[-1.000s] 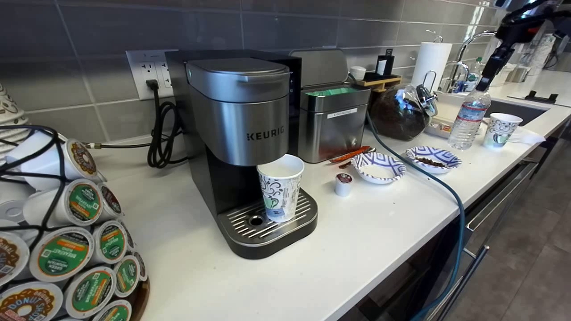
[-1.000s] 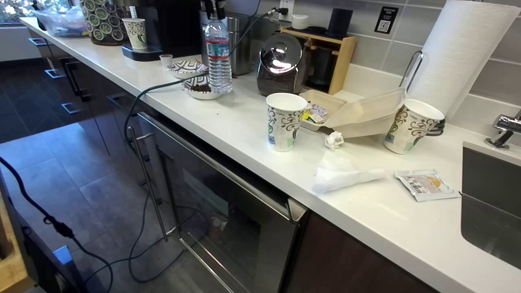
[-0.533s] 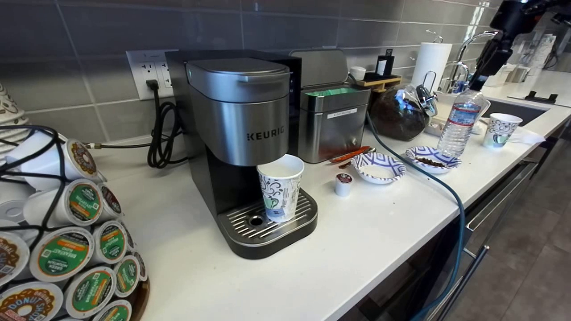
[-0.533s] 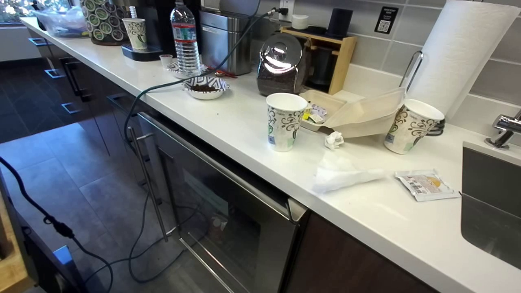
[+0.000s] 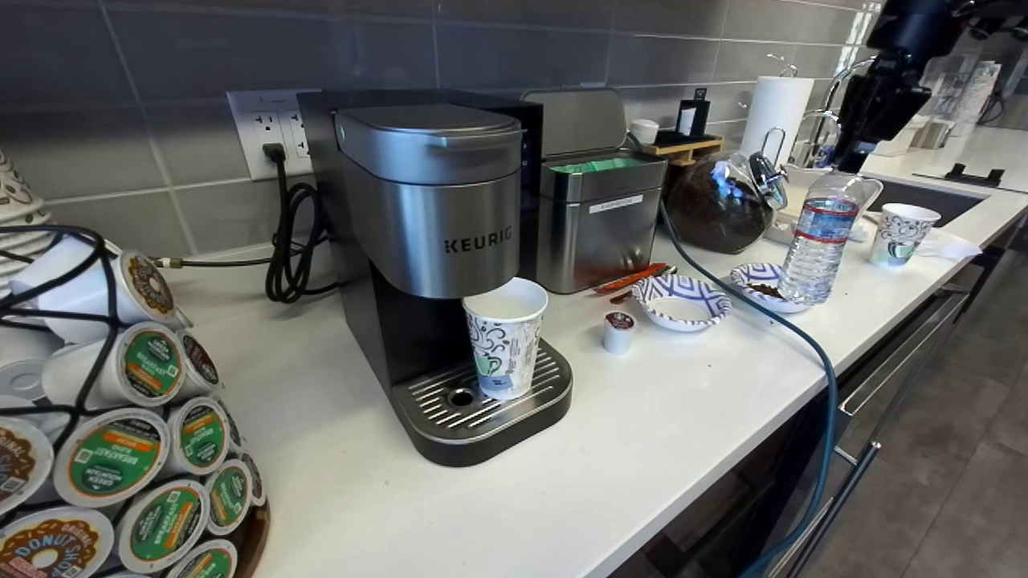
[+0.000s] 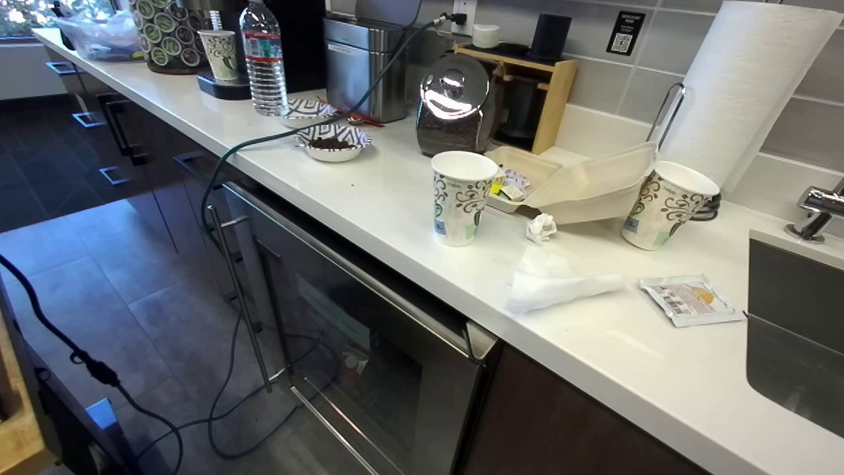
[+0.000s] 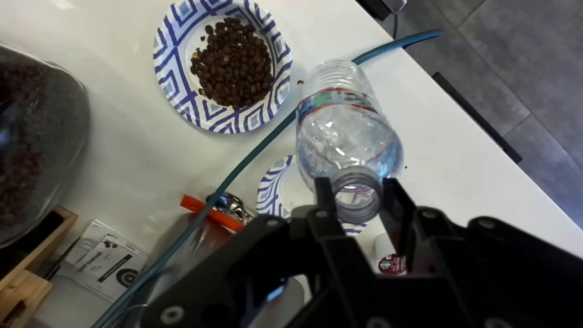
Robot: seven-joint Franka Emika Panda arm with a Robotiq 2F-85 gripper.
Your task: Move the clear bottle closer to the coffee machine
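The clear bottle (image 5: pixel 821 233) is transparent, uncapped, with a red and blue label band. My gripper (image 5: pixel 851 160) is shut on its neck and holds it slightly tilted, seemingly above the counter. In the wrist view the bottle (image 7: pixel 348 130) hangs with its open mouth between my fingertips (image 7: pixel 357 184). In an exterior view the bottle (image 6: pixel 265 63) overlaps the black machine behind, with my gripper out of frame above. The coffee machine (image 5: pixel 450 217) is black and silver, marked KEURIG, with a paper cup (image 5: pixel 506 345) on its drip tray. It also shows partly hidden in an exterior view (image 6: pixel 300 53).
A patterned bowl of coffee beans (image 7: pixel 232 64) and a second bowl (image 5: pixel 683 303) lie near the bottle. A pod (image 5: pixel 618 333) stands by the machine. A teal hose (image 5: pixel 791 325) crosses the counter. A steel box (image 5: pixel 602 225) and a glass jar (image 5: pixel 719 205) stand behind.
The gripper has carried the bottle toward the coffee machine, past the bowls in an exterior view. It has left that view's top edge. The other objects have stayed put.
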